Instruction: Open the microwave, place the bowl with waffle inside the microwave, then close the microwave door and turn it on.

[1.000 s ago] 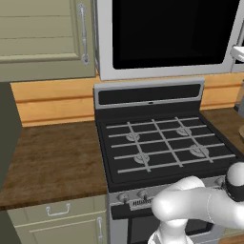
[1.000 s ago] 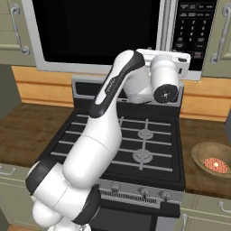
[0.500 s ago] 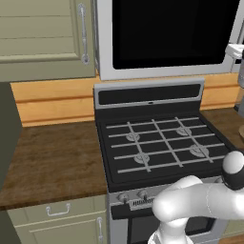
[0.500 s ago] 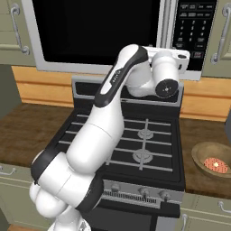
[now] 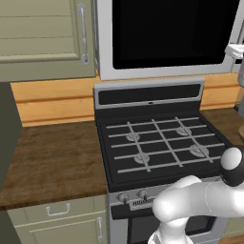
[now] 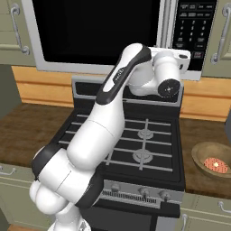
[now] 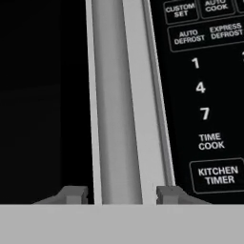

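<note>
- Left base view: the microwave (image 5: 167, 35) hangs above the black gas stove (image 5: 162, 145), its door shut and its black glass facing the room. A beige cabinet door (image 5: 45, 38) sits to its left. The white hand shows at the right edge, level with the lower right corner of the microwave door (image 5: 169, 33).
- Right base view: the arm reaches up over the stove, and the hand is pressed to the front of the microwave at the vertical silver bar handle (image 6: 166, 22), between the glass window and the keypad (image 6: 194, 31). The fingertips are hidden behind the hand here. The bowl with waffle (image 6: 214, 161) stands on the wooden counter (image 6: 203, 135) to the right of the stove, well below the hand and well apart from it, upright, with the reddish item inside.
- Hand view: the gripper (image 7: 116, 194) faces the handle squarely. One dark fingertip (image 7: 71, 194) stands on each side of the bar, with room to spare between them. The jaws are open wider than the bar; the pads just flank it. The keypad lies just beyond one fingertip, the black glass beyond the other.
</note>
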